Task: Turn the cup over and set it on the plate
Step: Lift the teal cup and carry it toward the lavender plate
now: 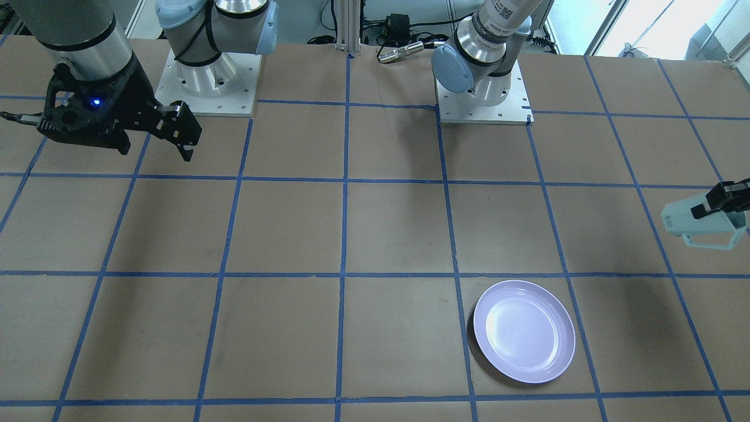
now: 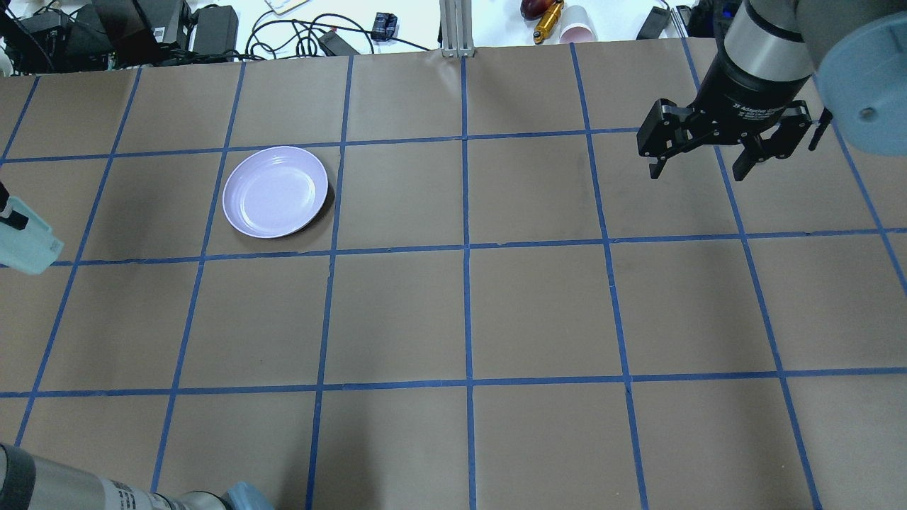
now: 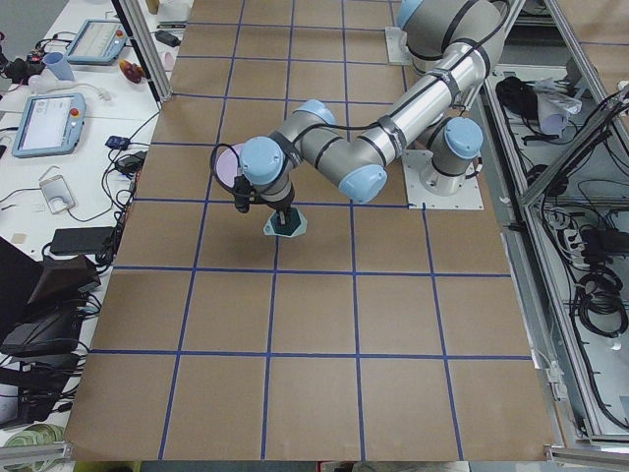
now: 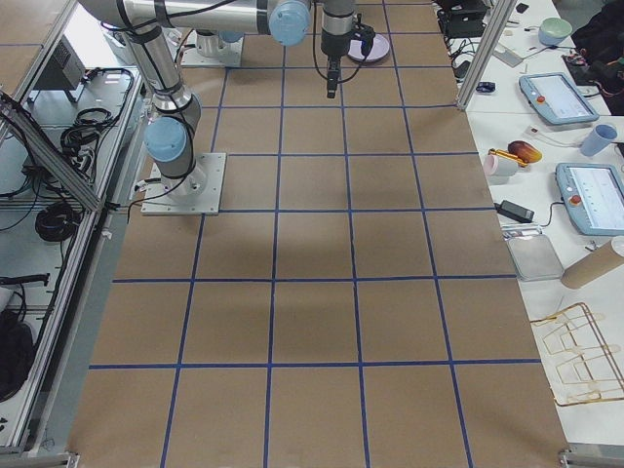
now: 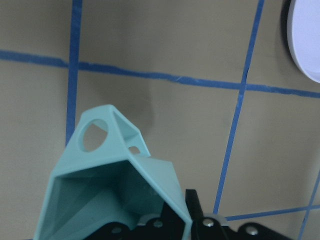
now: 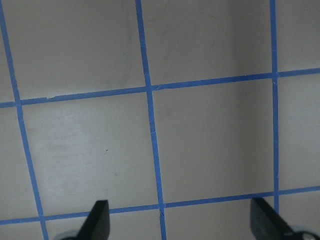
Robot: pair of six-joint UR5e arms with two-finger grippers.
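The mint-green faceted cup (image 1: 697, 225) hangs above the table at the robot's far left, held on its side. My left gripper (image 1: 719, 204) is shut on its wall. In the left wrist view the cup (image 5: 110, 185) fills the lower left with its loop handle pointing away. It also shows at the left edge of the overhead view (image 2: 27, 242). The lavender plate (image 2: 275, 191) lies empty on the table, about a tile away from the cup, and shows in the front view (image 1: 523, 331). My right gripper (image 2: 698, 168) is open and empty, hovering far to the right.
The table is brown paper with a blue tape grid. The two arm bases (image 1: 208, 76) stand at the robot's edge. Cables, power bricks and a paper cup (image 2: 577, 32) lie beyond the far edge, by an aluminium post (image 2: 455, 28).
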